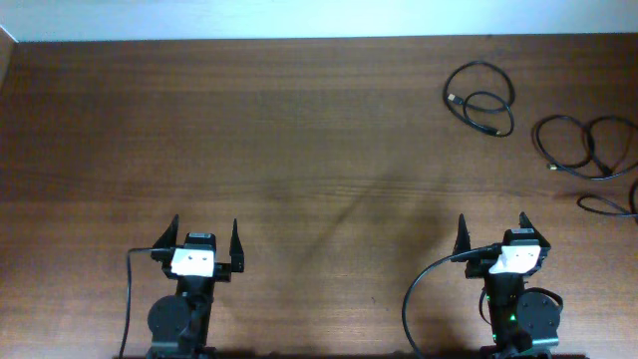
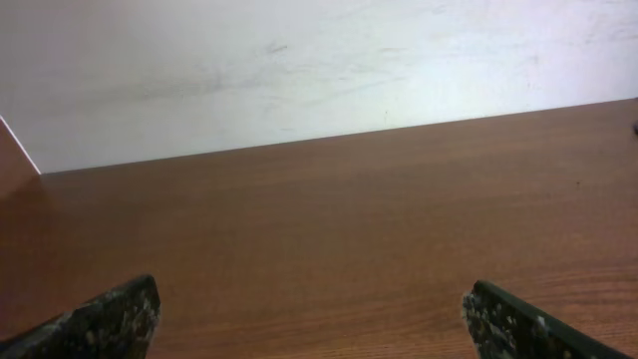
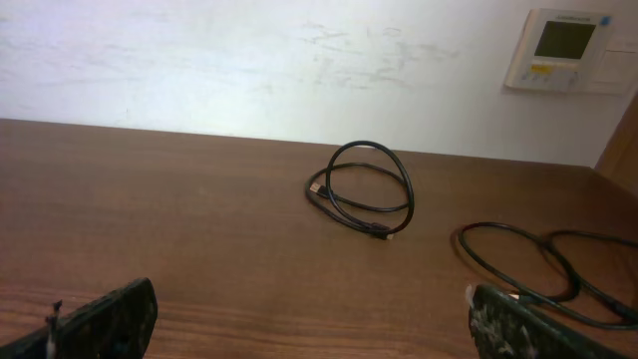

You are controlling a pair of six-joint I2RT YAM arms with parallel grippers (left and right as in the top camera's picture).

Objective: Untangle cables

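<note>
Thin black cables lie on the brown table (image 1: 299, 130) at the far right. One small coil (image 1: 479, 100) with a metal plug end sits alone, and it shows mid-table in the right wrist view (image 3: 361, 184). A larger looped cable (image 1: 588, 148) lies to its right, with another loop (image 1: 610, 204) just below it; part of this cable (image 3: 538, 261) reaches toward my right finger. My right gripper (image 1: 493, 224) (image 3: 311, 299) stands open and empty near the front edge, short of the cables. My left gripper (image 1: 203, 231) (image 2: 309, 299) is open and empty at the front left, far from them.
A white wall (image 2: 299, 70) runs behind the table's far edge. A wall control panel (image 3: 565, 50) hangs at the upper right. The arms' own thick black wires (image 1: 424, 289) curve beside each base.
</note>
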